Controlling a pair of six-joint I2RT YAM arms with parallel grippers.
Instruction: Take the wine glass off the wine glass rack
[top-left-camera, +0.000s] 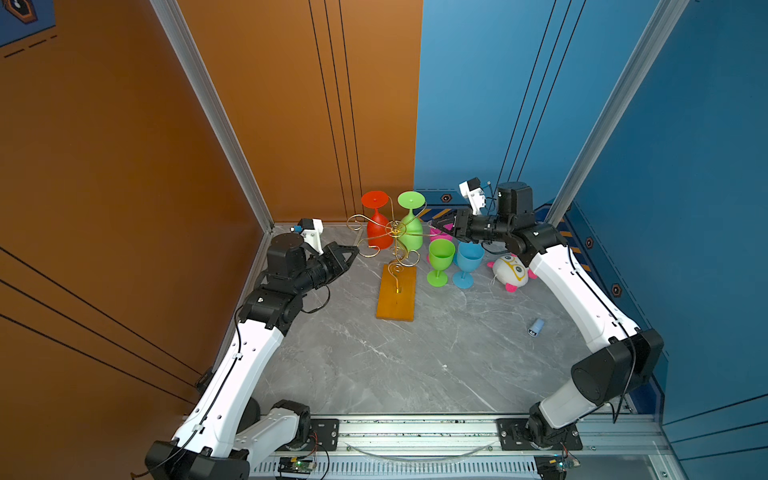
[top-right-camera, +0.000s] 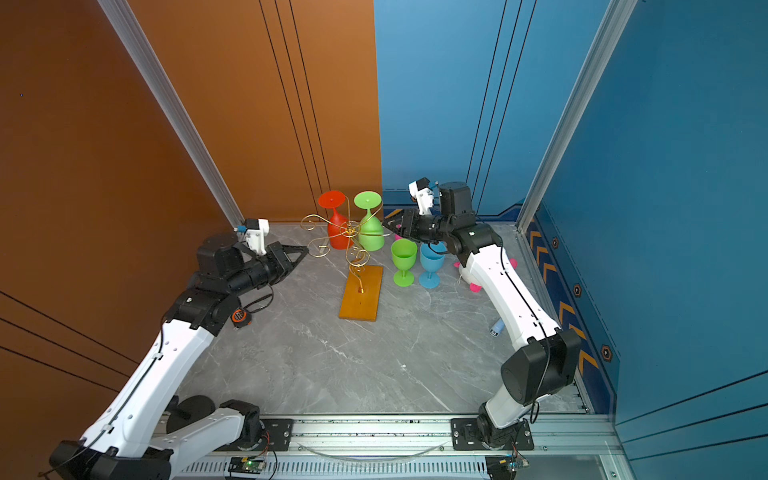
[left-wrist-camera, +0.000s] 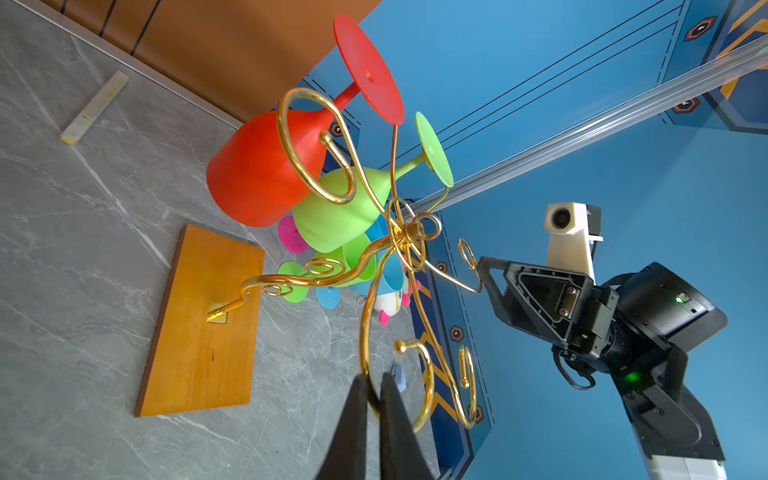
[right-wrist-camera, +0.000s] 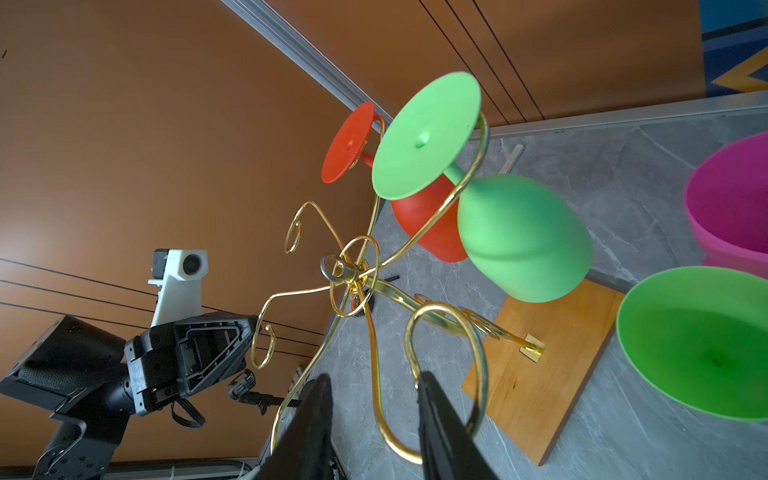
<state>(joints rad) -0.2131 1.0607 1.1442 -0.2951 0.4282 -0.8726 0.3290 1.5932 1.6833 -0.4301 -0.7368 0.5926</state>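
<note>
Grey marble-patterned tabletop (top-left-camera: 415, 365), bounded at the near edge by one aluminium rail (top-left-camera: 415, 432) on which two white-and-black arms are mounted. One small blue cylinder (top-left-camera: 536, 327) is seen lying beside the right arm, and one orange-and-black tape measure (top-right-camera: 239, 316) is seen beside the left arm in a top view.

Farther in, one wine glass rack (top-left-camera: 397, 229) is set near the middle: gold wire with six scroll arms on an orange-brown wooden base (top-left-camera: 397, 293). Just right of it, four glasses are stood upright: one standing green glass (top-left-camera: 441, 253), one blue glass (top-left-camera: 468, 257) and, behind them, a second blue glass and one pink glass (right-wrist-camera: 731, 199), partly hidden in both top views. One white plush toy (top-left-camera: 510, 270) is laid right of these.

The left gripper (left-wrist-camera: 374, 380) is clenched on a left-hand scroll, the wire pinched between its fingers. The right gripper (right-wrist-camera: 374, 382) is held with jaws parted, a right-hand scroll lying between the fingers.

Two glasses are hung upside down, side by side, on the far scrolls: one red wine glass (top-left-camera: 378, 232) and one hanging green wine glass (top-left-camera: 410, 237).

Beyond, one flat back wall is split in two: orange-brown panel (top-left-camera: 124, 166) at left, blue panel (top-left-camera: 685, 166) at right.
</note>
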